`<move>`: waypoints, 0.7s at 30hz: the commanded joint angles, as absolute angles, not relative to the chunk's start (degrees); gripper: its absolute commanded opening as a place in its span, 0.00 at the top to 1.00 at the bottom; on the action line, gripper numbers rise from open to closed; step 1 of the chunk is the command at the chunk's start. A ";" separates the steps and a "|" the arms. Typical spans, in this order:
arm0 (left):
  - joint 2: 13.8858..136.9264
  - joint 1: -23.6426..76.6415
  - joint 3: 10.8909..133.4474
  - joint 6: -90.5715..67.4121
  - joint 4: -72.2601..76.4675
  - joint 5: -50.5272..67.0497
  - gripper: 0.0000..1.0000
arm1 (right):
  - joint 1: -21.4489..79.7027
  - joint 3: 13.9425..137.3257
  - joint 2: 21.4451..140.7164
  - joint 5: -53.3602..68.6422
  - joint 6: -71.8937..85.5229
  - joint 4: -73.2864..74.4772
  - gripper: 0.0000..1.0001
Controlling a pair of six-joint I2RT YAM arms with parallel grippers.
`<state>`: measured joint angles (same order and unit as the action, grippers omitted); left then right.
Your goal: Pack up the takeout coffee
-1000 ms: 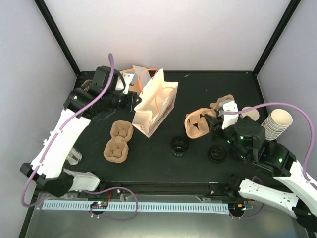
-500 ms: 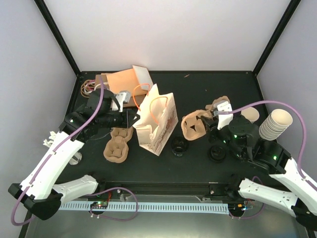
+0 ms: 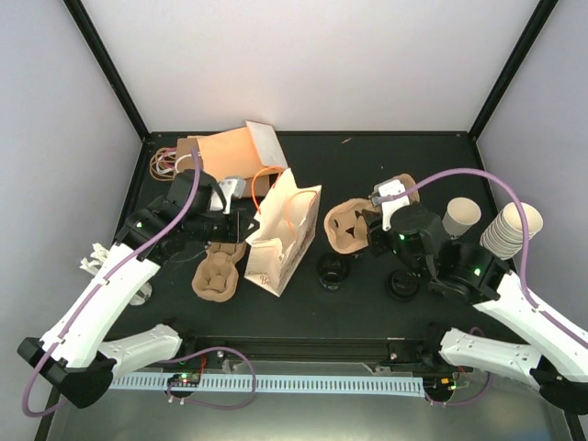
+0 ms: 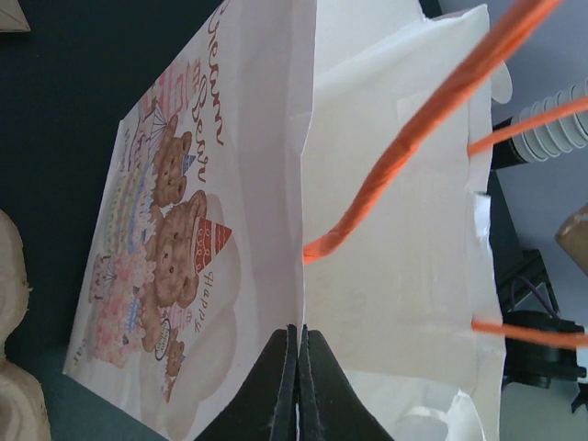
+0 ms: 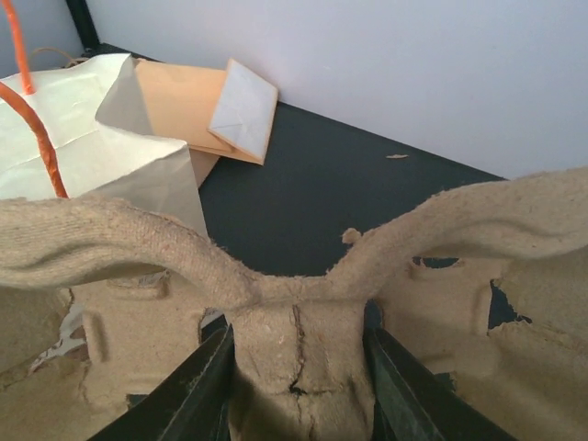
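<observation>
The takeout coffee cup (image 3: pixel 461 217), cream-tan, stands alone at the right, just left of a stack of nested cups (image 3: pixel 512 231). No gripper touches it. My left gripper (image 3: pixel 246 223) is shut on the rim of a white paper bag (image 3: pixel 280 243) with orange handles and a bear print. In the left wrist view the fingers (image 4: pixel 287 367) pinch the bag's edge (image 4: pixel 395 230). My right gripper (image 3: pixel 369 230) is shut on the centre post of a brown pulp cup carrier (image 3: pixel 346 225) and holds it just right of the bag. The right wrist view shows the gripper (image 5: pixel 299 354) on the carrier (image 5: pixel 110 239).
A second pulp carrier (image 3: pixel 219 271) lies left of the bag. Two black lids (image 3: pixel 333 268) (image 3: pixel 402 283) lie on the table in front. Orange and white envelopes (image 3: pixel 230 152) and rubber bands (image 3: pixel 165 163) sit at the back left.
My left gripper has pulled the bag nearer and stood it more upright. My right gripper has carried the pulp carrier left toward the bag, uncovering the single cup.
</observation>
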<state>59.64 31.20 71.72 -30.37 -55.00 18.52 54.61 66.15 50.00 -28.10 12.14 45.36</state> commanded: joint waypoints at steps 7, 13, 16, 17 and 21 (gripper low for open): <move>60.50 31.42 71.41 -26.70 -56.85 21.75 0.99 | 54.49 72.93 55.71 -37.48 6.58 36.71 0.61; 60.61 31.42 70.88 -25.99 -56.96 21.73 0.98 | 54.47 72.25 55.88 -43.59 1.24 28.89 0.61; 60.62 31.45 70.43 -25.83 -56.78 22.62 0.99 | 54.49 72.20 55.75 -44.79 -1.27 26.55 0.61; 60.61 31.46 70.33 -25.77 -56.73 22.79 0.99 | 54.49 72.32 55.80 -44.64 -1.91 25.90 0.61; 60.72 31.46 70.22 -25.11 -57.02 23.26 0.99 | 54.49 72.72 56.28 -42.60 -4.22 23.09 0.61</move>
<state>60.51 31.22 69.93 -26.50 -56.73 21.21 54.61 71.55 56.31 -41.47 -0.43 28.88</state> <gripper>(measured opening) 0.021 0.389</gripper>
